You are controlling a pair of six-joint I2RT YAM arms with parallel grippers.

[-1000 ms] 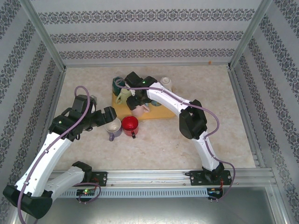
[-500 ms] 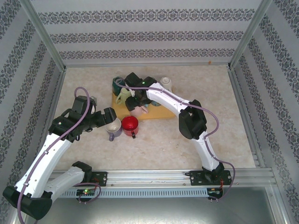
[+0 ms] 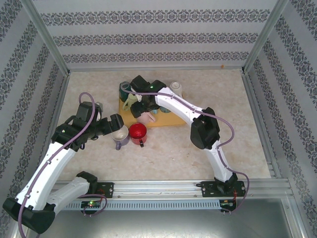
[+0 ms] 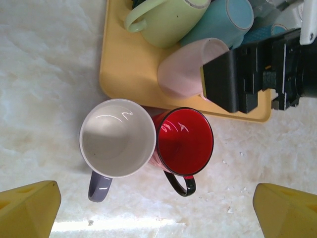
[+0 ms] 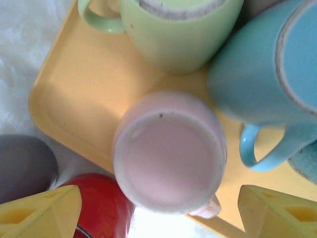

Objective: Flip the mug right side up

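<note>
Your pink mug (image 5: pixel 168 158) sits base up on the yellow tray (image 5: pixel 74 99), inside the wide right gripper (image 5: pixel 158 213), untouched. Your left gripper (image 4: pixel 158 210), also wide, hangs over 2 empty cups: grey mug (image 4: pixel 118 138), red mug (image 4: pixel 185 141).

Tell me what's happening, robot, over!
Both claws open: left claw above upright grey ceramic mug and red ceramic mug, right claw above pale pink ceramic mug. It sits base-up on flat yellow tray. Light green mug, blue mug crowd it.
</note>
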